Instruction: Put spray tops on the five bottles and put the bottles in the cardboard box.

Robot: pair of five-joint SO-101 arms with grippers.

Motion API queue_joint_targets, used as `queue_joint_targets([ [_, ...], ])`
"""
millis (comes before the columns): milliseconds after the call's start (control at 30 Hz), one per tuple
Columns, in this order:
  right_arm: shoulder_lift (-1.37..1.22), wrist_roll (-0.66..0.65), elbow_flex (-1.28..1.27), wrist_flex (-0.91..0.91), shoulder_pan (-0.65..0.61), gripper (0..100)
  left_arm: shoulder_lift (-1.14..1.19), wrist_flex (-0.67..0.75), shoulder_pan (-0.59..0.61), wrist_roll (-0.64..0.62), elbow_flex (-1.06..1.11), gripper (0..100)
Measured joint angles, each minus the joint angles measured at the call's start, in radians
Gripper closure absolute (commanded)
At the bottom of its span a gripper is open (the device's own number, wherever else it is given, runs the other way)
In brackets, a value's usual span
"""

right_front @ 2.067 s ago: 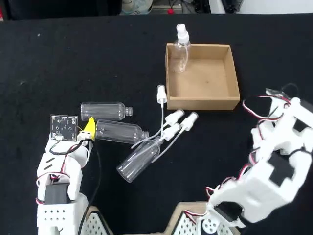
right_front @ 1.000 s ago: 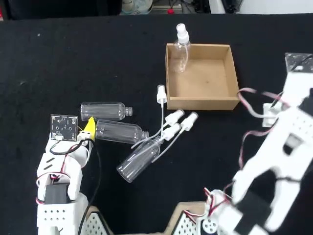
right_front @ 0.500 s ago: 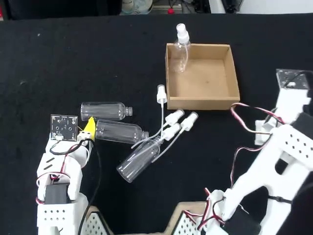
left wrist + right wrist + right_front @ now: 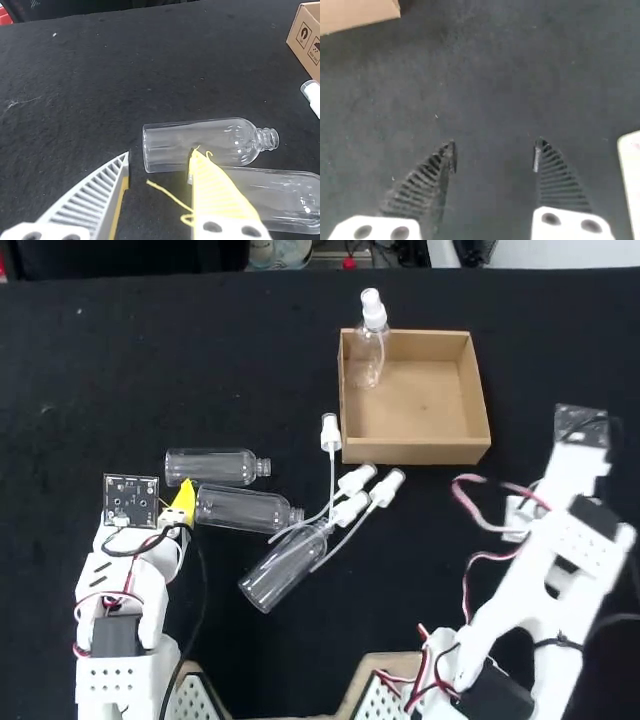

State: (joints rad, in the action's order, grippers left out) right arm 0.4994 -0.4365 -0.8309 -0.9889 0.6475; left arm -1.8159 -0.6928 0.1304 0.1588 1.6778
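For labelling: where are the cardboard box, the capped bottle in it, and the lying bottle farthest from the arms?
cardboard box [image 4: 420, 452]: high view, near wall.
capped bottle [image 4: 371, 354]: high view, clear body.
lying bottle [image 4: 225, 142]: left wrist view, clear body.

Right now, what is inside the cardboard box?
One clear bottle with a white spray top stands in the far left corner of the cardboard box. Plain cardboard floor shows elsewhere; the near wall may hide a thin strip behind it.

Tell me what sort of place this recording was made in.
Probably a robotics lab or workshop bench: a table draped in black cloth, a white left arm and right arm with exposed wiring, and cable clutter behind the table.
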Motion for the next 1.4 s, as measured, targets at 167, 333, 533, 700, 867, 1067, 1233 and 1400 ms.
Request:
queue_joint_targets([
  [167, 0.000, 0.152, -0.077, 0.034, -0.126, 76.8, 0.000, 0.000, 0.017, 0.000, 0.000, 81],
  [333, 0.000, 0.261, -0.163, 0.146, -0.206, 76.8, 0.000, 0.000, 0.066, 0.000, 0.000, 81],
  [533, 0.000, 0.273, -0.238, 0.216, -0.227, 76.6, 0.000, -0.006, 0.069, 0.000, 0.000, 81],
  [700, 0.000, 0.273, -0.239, 0.219, -0.227, 76.9, 0.000, -0.018, 0.178, 0.000, 0.000, 81],
  [867, 0.000, 0.275, -0.239, 0.219, -0.227, 76.9, 0.000, -0.215, 0.324, 0.000, 0.000, 81],
  [1067, 0.000, 0.275, -0.241, 0.219, -0.227, 81.3, 0.000, -0.503, 0.381, -0.003, 0.000, 81],
  [1233, 0.000, 0.275, -0.245, 0.221, -0.227, 96.6, 0.000, -0.565, 0.387, -0.003, 0.000, 81],
  [1400, 0.000, 0.275, -0.267, 0.250, -0.229, 97.8, 0.000, -0.569, 0.387, -0.003, 0.000, 81],
])
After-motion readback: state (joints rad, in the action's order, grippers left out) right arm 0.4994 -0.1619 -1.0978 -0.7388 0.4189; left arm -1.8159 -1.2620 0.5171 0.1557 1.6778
